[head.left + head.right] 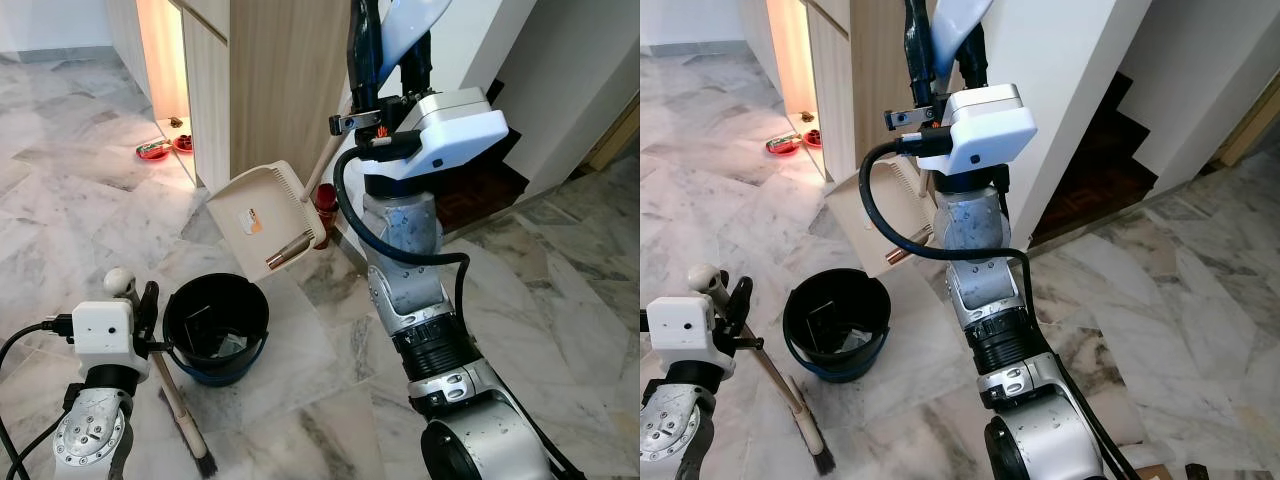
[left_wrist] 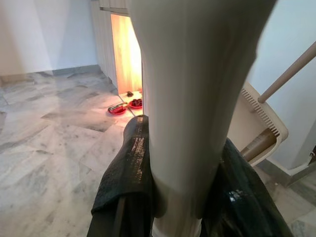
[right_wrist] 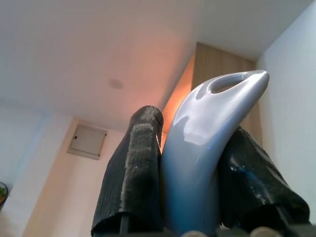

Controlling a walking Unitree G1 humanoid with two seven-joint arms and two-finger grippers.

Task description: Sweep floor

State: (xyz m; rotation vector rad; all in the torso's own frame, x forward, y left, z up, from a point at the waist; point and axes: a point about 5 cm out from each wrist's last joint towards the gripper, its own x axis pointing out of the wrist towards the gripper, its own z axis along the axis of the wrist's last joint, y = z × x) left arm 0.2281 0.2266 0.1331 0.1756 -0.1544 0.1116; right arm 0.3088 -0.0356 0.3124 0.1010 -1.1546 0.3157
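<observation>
dustpan (image 1: 262,215): held up off the floor and tilted beyond the black bucket (image 1: 215,325), its long stick running up to the right gripper (image 3: 190,163), which is clamped on the pale grey handle grip (image 3: 207,128)

dustpan handling: looks like light stiff plastic, smooth so probably a bit slippery, and the long stick means it'll swing if gripped loosely, so taking it at the moulded grip makes sense to me

broom (image 1: 180,405): brush end down on the floor just beside the bucket, leaning up to the left gripper (image 2: 182,173), whose fingers are pinched on either side of the cream handle (image 2: 192,98)

broom handling: light, rigid stick with soft bristles, I'd guess holding near the top gives the best sweep

bucket: sits on the floor in front of the pan, some dark bits inside, can't tell what

floor (image 1: 80,180): polished grey-white marble tiles, looks slick, so the bucket could slide if bumped

room: wooden cabinet (image 1: 270,90) with a lit niche behind the pan, red bowls (image 1: 165,148) on the floor near it, dark stairs (image 1: 1095,180) off to the right
</observation>
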